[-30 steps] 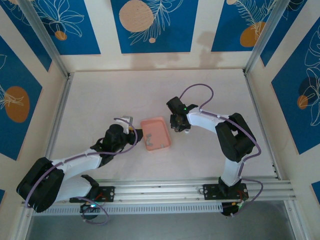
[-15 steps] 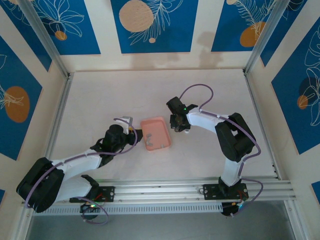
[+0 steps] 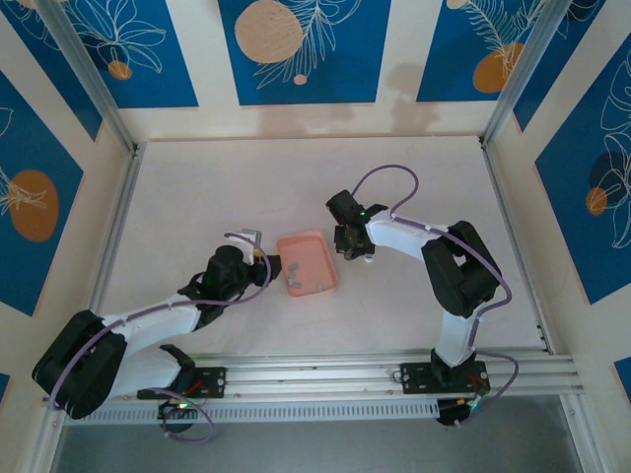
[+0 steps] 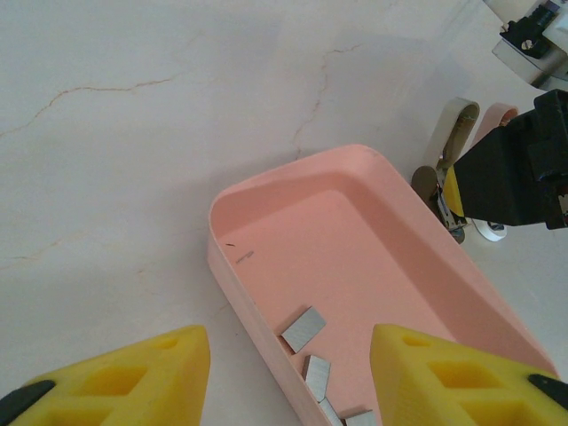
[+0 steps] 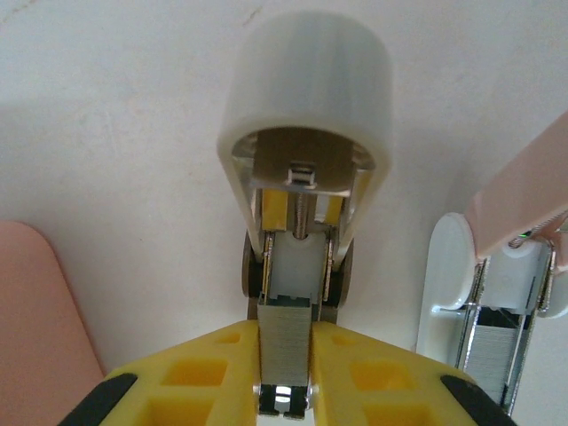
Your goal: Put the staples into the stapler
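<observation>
My right gripper (image 5: 285,333) is shut on a grey strip of staples (image 5: 284,359), whose front end sits in the metal channel of the open stapler (image 5: 304,89), a pale body lying on the table. In the top view the right gripper (image 3: 353,246) is just right of the pink tray (image 3: 307,263). My left gripper (image 4: 288,382) hangs open over the tray's near-left wall (image 4: 240,284), one yellow finger outside and one over the inside. Several loose staples (image 4: 303,328) lie in the tray below it. The stapler (image 4: 457,133) also shows beyond the tray's far side.
A second pale piece with a pink lid and staples inside (image 5: 497,302) lies right beside the stapler. Aluminium rails (image 3: 394,370) run along the near edge, and blue patterned walls enclose the table (image 3: 246,187).
The right wrist has stayed in place by the tray. The left arm has not moved.
</observation>
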Controlling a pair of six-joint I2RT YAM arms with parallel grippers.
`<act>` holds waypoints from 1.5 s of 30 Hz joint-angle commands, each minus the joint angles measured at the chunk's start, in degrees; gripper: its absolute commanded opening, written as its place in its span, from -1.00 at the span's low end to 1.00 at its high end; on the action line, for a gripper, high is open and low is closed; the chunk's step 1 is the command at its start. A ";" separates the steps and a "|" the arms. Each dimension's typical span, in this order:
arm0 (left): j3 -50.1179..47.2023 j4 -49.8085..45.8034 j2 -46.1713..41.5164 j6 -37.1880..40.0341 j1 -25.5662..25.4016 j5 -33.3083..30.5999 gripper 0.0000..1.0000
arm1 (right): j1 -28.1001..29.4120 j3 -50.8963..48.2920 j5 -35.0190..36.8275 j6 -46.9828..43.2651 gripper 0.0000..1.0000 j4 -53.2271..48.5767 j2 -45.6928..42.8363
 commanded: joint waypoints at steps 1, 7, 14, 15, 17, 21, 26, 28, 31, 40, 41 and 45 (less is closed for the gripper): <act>-0.74 1.17 -1.10 0.82 0.26 -1.09 0.02 | 0.32 -0.05 0.21 1.30 -0.56 -1.60 2.70; -0.69 1.27 -1.10 0.87 0.27 -1.06 0.02 | 0.37 0.06 0.21 1.34 -0.52 -1.60 2.56; -0.67 1.17 -1.28 0.84 0.27 -1.15 0.02 | 0.47 0.36 0.13 1.32 -0.47 -1.51 2.25; -0.67 1.15 -1.36 0.82 0.32 -1.11 0.02 | 0.55 0.39 0.12 1.30 -0.46 -1.53 2.09; -0.67 1.15 -1.37 0.81 0.32 -1.08 0.02 | 0.55 0.53 0.13 1.28 -0.44 -1.51 1.62; -0.70 1.17 -1.62 0.82 0.34 -1.11 0.02 | 0.96 0.79 0.73 0.73 -0.42 -1.42 -0.54; -0.58 1.17 -1.66 0.84 0.32 -1.01 0.02 | 1.16 0.93 1.88 -0.04 -0.39 -1.80 -3.53; -0.50 1.24 -1.55 0.86 0.26 -0.94 0.02 | 1.12 0.97 2.21 -0.33 -0.39 -2.27 -4.06; -0.52 1.34 -1.46 0.69 0.33 -1.04 0.02 | 0.98 1.00 2.08 -0.42 -0.39 -2.91 -4.08; -0.44 1.35 -1.35 0.62 0.33 -0.85 0.02 | 0.99 2.16 1.00 -0.37 -0.16 -3.26 -0.68; -0.43 1.32 -1.34 0.62 0.31 -0.92 0.02 | 0.90 2.47 1.01 -0.48 -0.14 -3.24 -0.10; -0.49 1.09 -1.54 0.62 0.32 -1.09 0.02 | 0.78 3.18 1.00 -0.77 -0.13 -3.00 1.65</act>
